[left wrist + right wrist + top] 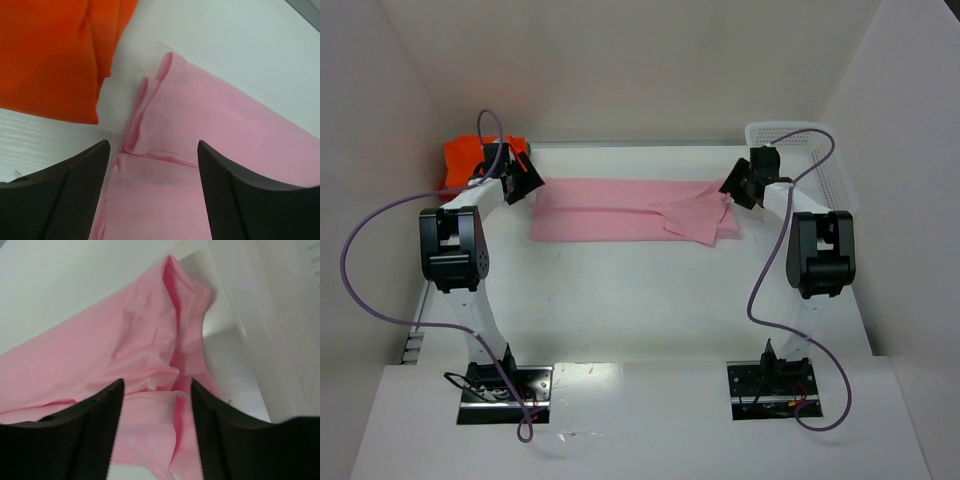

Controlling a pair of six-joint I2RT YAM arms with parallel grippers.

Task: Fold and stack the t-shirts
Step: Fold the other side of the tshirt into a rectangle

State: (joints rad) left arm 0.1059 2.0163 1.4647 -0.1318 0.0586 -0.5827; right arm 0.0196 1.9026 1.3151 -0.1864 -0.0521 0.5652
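White table. Pale pink t-shirt lies on it as a long folded strip, just past centre toward 12 o'clock. Left gripper at 10 o'clock over the strip's left end, fingers spread, nothing pinched. Right gripper at 2 o'clock over the rumpled right end, fingers also spread, not pinching. Farther back, orange t-shirt bunched at 11 o'clock and white mesh basket at 1 o'clock.

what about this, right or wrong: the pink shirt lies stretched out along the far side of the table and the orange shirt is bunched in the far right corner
Wrong on one count. The orange shirt is bunched in the far left corner, not the right, as the top external view shows. The pink shirt does lie stretched out along the far side of the table.
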